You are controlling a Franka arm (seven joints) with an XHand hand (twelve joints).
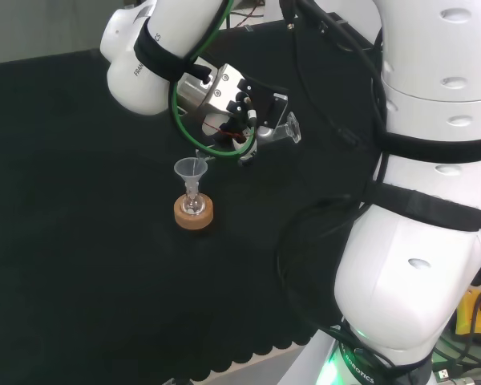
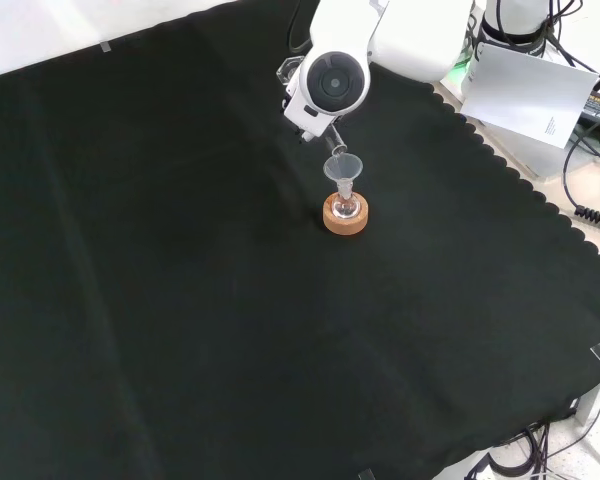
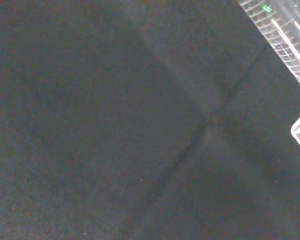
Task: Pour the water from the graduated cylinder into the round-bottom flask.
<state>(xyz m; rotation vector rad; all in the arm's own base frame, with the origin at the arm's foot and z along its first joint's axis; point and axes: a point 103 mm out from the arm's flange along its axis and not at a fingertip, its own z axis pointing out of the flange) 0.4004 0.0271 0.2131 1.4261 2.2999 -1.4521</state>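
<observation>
A small clear round-bottom flask (image 1: pixel 194 205) stands on a cork ring (image 1: pixel 194 217) mid-cloth, with a clear funnel (image 1: pixel 191 169) in its neck. Just right of and above it in the head view, the hand (image 1: pixel 239 103) is shut on a clear graduated cylinder (image 1: pixel 284 130). The cylinder lies tilted, foot up to the right and mouth down toward the funnel's rim. In the front view the funnel (image 2: pixel 342 167) and flask (image 2: pixel 345 207) on the cork ring (image 2: pixel 344 223) sit right below the arm's grey-capped link. The wrist view shows the ribbed cylinder (image 3: pixel 285 40) close by. Whether water is flowing cannot be made out.
The arm's white links (image 1: pixel 433 200) rise at the right of the head view. The cloth's scalloped edge (image 2: pixel 520 190) runs along the front view's right side, with a white sheet (image 2: pixel 525 85) and cables beyond it. Black cloth (image 2: pixel 180 300) spreads out around the flask.
</observation>
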